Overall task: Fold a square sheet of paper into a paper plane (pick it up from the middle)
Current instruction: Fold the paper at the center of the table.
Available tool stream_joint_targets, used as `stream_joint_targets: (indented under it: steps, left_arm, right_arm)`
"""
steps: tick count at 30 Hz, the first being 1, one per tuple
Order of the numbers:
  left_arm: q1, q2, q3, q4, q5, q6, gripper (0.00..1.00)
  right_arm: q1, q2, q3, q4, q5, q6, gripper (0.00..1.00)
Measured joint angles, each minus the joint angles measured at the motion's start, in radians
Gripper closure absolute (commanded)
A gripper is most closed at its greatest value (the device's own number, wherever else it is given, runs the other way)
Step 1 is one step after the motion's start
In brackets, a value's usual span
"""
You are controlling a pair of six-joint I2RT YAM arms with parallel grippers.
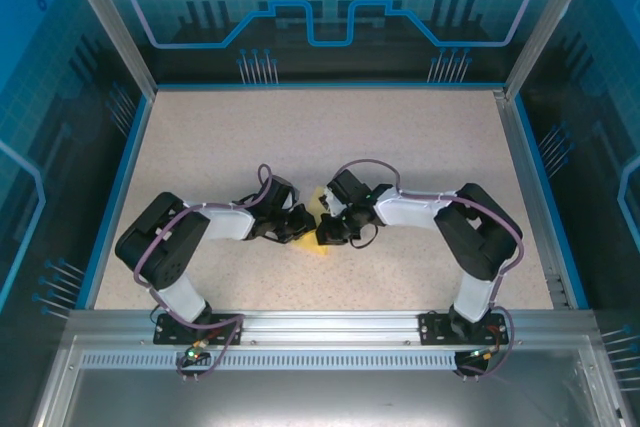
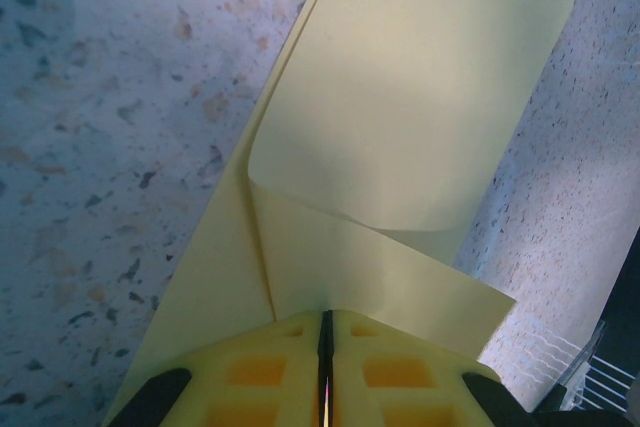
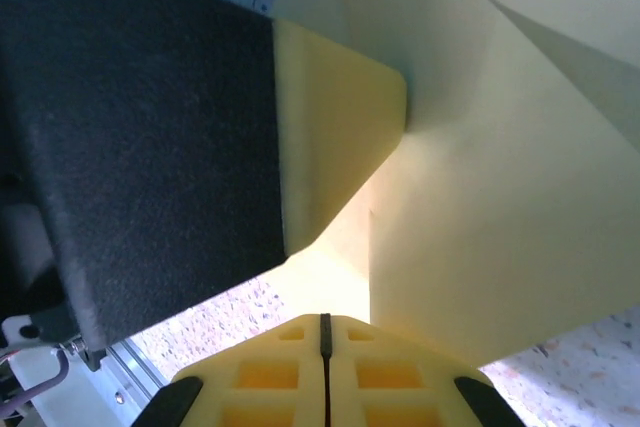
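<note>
- Paper [image 2: 400, 97] sits near the middle of the table [image 1: 400, 137], a little toward its near edge. It is partly folded, with a curled flap lying over a flatter layer. I cannot tell whether it rests on the table.
- Left gripper [image 2: 325, 332] is clamped on the paper. Its yellow pads are pressed together and the sheet comes out from between them.
- Right gripper [image 3: 325, 332] is likewise closed, but with nothing between its fingers. It reaches in from the table's right side, so the two tips meet above the table's middle.
- The step in hand looks like forming a fold between the two grippers. The flap's bend is rounded, so the crease seems not yet set.
- The left grip should act as an anchor while the right gripper presses the fold.
- Line the edges up before pressing anything flat.
- Move slowly, since thin paper may slip or tear if the left gripper pulls on it.
- Press the bend down against the table to sharpen it.
</note>
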Motion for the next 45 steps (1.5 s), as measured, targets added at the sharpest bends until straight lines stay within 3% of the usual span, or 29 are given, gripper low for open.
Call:
stream_joint_targets:
  steps: [45]
  left_arm:
    - [0.0,0.0,0.0,-0.002,0.0,0.0,0.88]
  right_arm:
    - [0.0,-0.013,-0.06,-0.005,-0.021,-0.017,0.94]
